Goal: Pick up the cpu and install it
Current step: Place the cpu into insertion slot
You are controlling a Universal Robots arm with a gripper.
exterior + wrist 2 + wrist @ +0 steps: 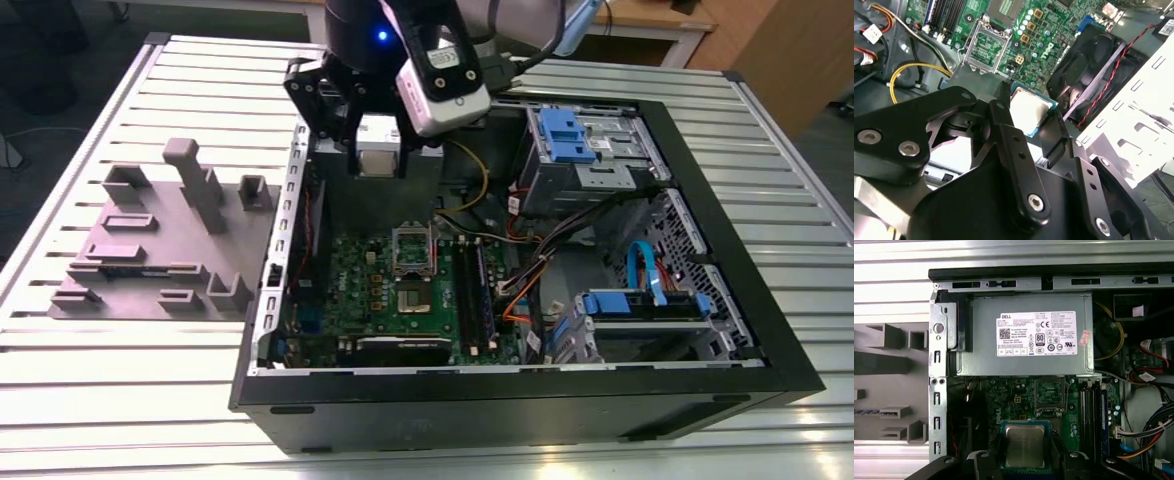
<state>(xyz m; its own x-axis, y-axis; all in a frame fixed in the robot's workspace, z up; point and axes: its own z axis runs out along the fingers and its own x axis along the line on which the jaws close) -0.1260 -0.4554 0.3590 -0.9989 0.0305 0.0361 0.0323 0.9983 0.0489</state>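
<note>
The cpu (1025, 444), a small square chip with a silvery top and a thin green edge, is held between the black fingers (1056, 452) of my gripper (1025, 450), which is shut on it. It also shows in the second wrist view, cpu (1026, 109), and in the exterior view, cpu (379, 140). My gripper (378, 152) hangs above the far end of the open computer case (534, 390). The green motherboard (360, 270) lies below and nearer. Its open socket (414, 250) is uncovered and apart from the chip, and the socket (1049, 391) appears again in the first wrist view.
A grey fixture block (147, 240) with slots stands at the exterior view's left. Inside the case are a power supply (1024, 335), a black fan (1089, 65), blue drive cages (574, 135), memory slots (474, 280) and loose cables (534, 250).
</note>
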